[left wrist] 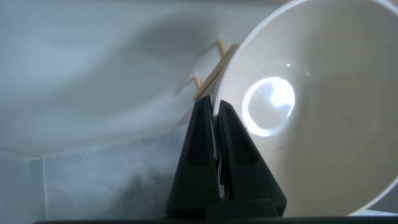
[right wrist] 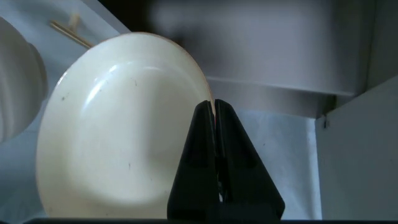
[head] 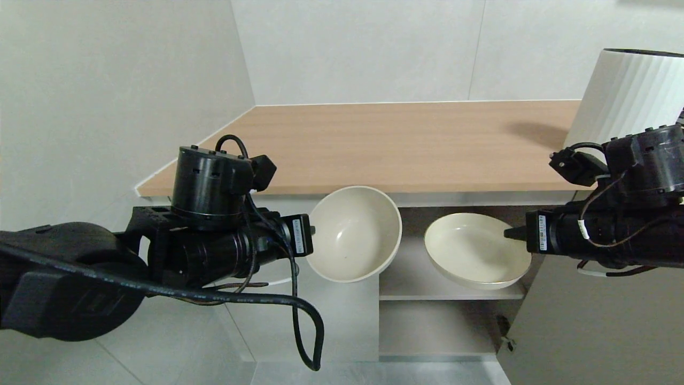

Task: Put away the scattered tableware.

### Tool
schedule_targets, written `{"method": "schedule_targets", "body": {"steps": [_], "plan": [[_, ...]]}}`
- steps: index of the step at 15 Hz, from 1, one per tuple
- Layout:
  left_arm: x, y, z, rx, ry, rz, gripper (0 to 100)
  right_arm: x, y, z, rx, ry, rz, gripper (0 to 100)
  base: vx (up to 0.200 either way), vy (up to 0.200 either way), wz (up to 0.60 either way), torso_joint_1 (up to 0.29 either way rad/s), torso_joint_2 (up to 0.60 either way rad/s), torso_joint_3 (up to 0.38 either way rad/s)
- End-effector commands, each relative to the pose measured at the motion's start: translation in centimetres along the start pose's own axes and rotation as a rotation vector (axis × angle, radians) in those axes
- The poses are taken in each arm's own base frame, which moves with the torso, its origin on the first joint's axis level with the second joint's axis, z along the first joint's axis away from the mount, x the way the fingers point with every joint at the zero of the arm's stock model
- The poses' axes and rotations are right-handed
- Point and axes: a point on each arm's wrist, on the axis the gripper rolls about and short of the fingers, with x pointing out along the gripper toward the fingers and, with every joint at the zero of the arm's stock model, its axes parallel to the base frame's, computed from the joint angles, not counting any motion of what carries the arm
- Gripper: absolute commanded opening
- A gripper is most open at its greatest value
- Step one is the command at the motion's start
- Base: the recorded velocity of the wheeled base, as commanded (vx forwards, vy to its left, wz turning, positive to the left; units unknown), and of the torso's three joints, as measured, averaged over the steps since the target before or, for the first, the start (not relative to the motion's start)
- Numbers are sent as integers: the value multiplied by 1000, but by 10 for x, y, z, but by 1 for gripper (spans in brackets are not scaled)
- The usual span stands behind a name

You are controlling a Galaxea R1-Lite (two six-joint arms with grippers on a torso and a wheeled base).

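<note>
Mid-carry with two dishes raised before the open cabinet; nothing shelved yet.

On the left, gripping with the left gripper (head: 312, 231), fingers (left wrist: 202, 143) pinched shut on the thin rim of a deep, round bowl (head: 355, 233): glossy cream glaze, smooth and hard, tilted on edge in the air just under the front of the wood-grain counter (head: 401, 144). On the right, gripping with the right gripper (head: 507, 233), fingers (right wrist: 202, 149) likewise clamped on the lip of a shallow, matching plate (head: 473, 251), held aloft in front of the pale, flat cabinet shelf (head: 411, 278). Next, probably: levelling each dish, easing inward over the shelf, lowering gently, then releasing. Slippery glaze, narrow rim hold, so no jerks.
</note>
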Motion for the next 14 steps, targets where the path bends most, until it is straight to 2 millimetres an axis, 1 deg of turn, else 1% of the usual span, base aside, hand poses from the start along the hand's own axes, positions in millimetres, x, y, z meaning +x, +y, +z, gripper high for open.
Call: {"method": "schedule_targets", "body": {"steps": [1,6,9,11,13,14], "plan": [[1,0,0,-1,1,2,0,3,0,-1,0,7,-1,0,0,0,0,-149,456,300],[1,0,0,-1,1,2,0,7,-1,-3,-11,20,-5,0,0,0,0,-102,425,309],[1,0,-1,0,2,-1,0,9,-1,-5,-14,32,-9,0,0,0,0,-32,129,80],[1,0,-1,1,5,1,0,17,-2,-6,-14,50,-14,0,0,0,0,0,0,0],[3,0,-3,8,11,2,0,46,-4,-15,-14,94,-30,0,0,0,0,0,0,0],[4,0,-4,12,15,4,0,66,-7,-22,-15,125,-46,0,0,0,0,0,0,0]]}}
